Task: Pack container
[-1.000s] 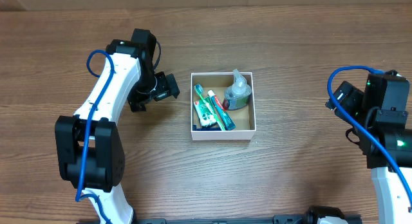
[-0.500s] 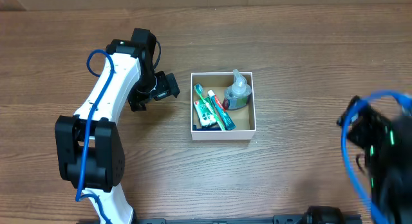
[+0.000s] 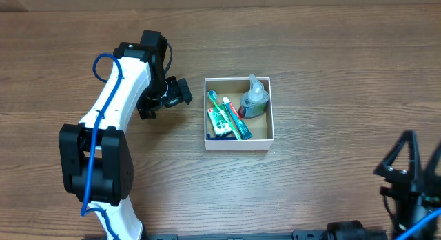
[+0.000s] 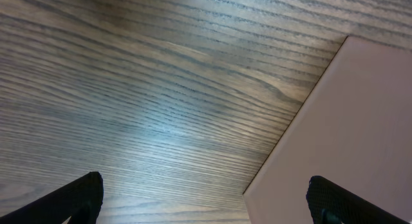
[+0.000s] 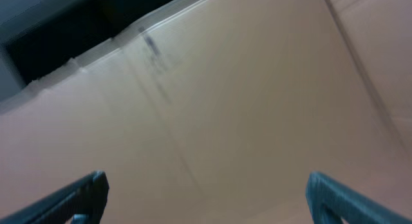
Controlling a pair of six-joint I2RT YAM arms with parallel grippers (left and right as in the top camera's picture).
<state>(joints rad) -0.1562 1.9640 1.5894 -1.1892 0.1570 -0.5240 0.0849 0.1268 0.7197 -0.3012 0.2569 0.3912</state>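
Note:
The container (image 3: 238, 143), a shallow square box with a white rim and brown inside, sits mid-table. It holds a green toothbrush (image 3: 213, 97), a toothpaste tube (image 3: 238, 120), a small green-and-white carton (image 3: 219, 121) and a clear pump bottle (image 3: 254, 100). My left gripper (image 3: 177, 92) is open and empty just left of the container. In the left wrist view its fingers (image 4: 206, 198) are spread wide, with the container's white wall (image 4: 347, 134) at the right. My right arm (image 3: 413, 181) is folded back at the bottom right corner, and its gripper (image 5: 206, 195) is open and empty.
The wooden table (image 3: 324, 67) surrounds the container. The right wrist view shows only a plain beige cardboard surface (image 5: 244, 102) with a dark gap at the top left. The left arm's blue cable (image 3: 103, 61) loops above its body.
My right arm has swung from the table's right edge back to the bottom right corner. The left arm and the container have not moved.

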